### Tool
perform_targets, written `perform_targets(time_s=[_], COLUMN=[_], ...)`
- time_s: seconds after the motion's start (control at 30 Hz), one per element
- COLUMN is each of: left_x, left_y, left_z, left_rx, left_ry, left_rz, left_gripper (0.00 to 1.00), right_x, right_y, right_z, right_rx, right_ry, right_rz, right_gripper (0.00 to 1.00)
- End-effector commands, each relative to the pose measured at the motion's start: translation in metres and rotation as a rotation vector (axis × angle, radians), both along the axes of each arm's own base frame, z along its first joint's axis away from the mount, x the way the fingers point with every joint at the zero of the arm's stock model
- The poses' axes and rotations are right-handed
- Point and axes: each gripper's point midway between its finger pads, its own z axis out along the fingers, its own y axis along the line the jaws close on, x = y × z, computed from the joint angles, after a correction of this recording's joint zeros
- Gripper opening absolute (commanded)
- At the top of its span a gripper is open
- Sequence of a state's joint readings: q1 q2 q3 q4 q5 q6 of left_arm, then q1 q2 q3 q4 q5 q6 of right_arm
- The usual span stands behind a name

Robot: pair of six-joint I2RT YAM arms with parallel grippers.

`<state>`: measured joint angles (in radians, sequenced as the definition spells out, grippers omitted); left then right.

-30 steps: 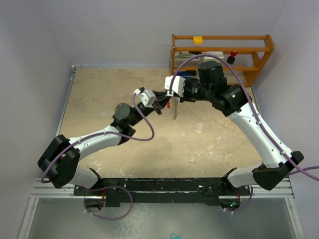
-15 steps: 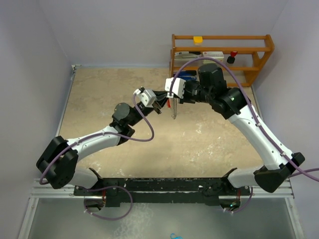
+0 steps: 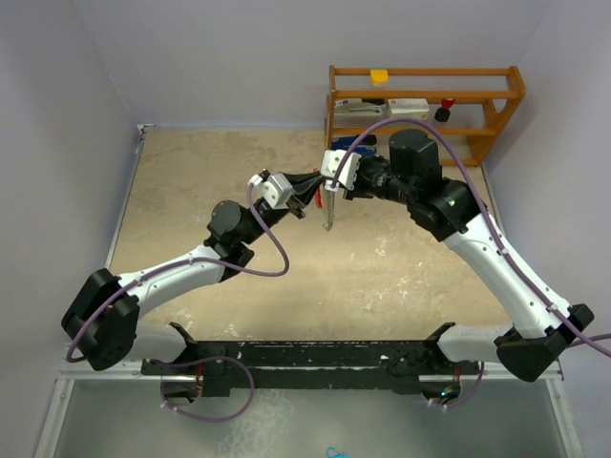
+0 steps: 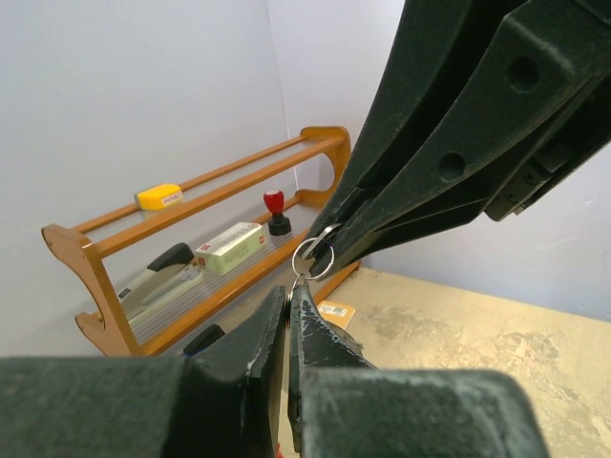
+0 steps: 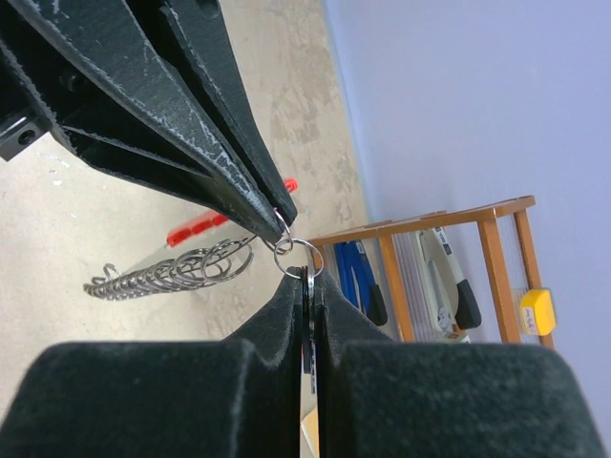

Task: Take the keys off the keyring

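Your left hand (image 3: 309, 197) and right hand (image 3: 327, 189) meet tip to tip above the counter's (image 3: 191, 191) far middle part, both clamped shut on the keyring (image 3: 330, 216), its chain dangling below.

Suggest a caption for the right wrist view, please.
Left gripper and right gripper, both shut, meet at the dangling keyring.
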<state>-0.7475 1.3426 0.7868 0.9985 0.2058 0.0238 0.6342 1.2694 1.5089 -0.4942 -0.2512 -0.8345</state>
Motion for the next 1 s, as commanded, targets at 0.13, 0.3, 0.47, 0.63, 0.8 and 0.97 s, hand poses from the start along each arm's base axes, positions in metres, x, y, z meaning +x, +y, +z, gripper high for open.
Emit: perform_targets(time_s=[0.13,0.3,0.47,0.63,0.8,0.97], left_x=[-0.008,-0.011,-0.017,-0.024,-0.032,-0.036], left_y=[0.013,0.015,0.02,0.022,0.023,0.024], left_z=[0.016,0.018,0.024,0.03,0.036,0.04], left_rx=[-0.028,-0.032,-0.051,-0.069,-0.089,-0.104], left_ry=[-0.065,-0.07,-0.093,-0.113,-0.131,-0.143], left_rz=[0.023,0.02,0.02,0.0,-0.03,-0.04], left_gripper=[0.0,0.0,0.0,0.0,0.0,0.0], right_x=[0.001,0.002,0.003,0.001,0.0,-0.003], right_y=[-0.002,0.0,0.0,0.002,0.004,0.006], right_z=[0.033,0.032,0.03,0.029,0.028,0.028], right_rx=[0.101,0.106,0.103,0.107,0.111,0.113], right_ry=[-0.095,-0.091,-0.085,-0.082,-0.077,-0.07], right_rz=[-0.024,-0.022,-0.024,-0.013,-0.002,0.017], right_gripper=[0.0,0.0,0.0,0.0,0.0,0.0])
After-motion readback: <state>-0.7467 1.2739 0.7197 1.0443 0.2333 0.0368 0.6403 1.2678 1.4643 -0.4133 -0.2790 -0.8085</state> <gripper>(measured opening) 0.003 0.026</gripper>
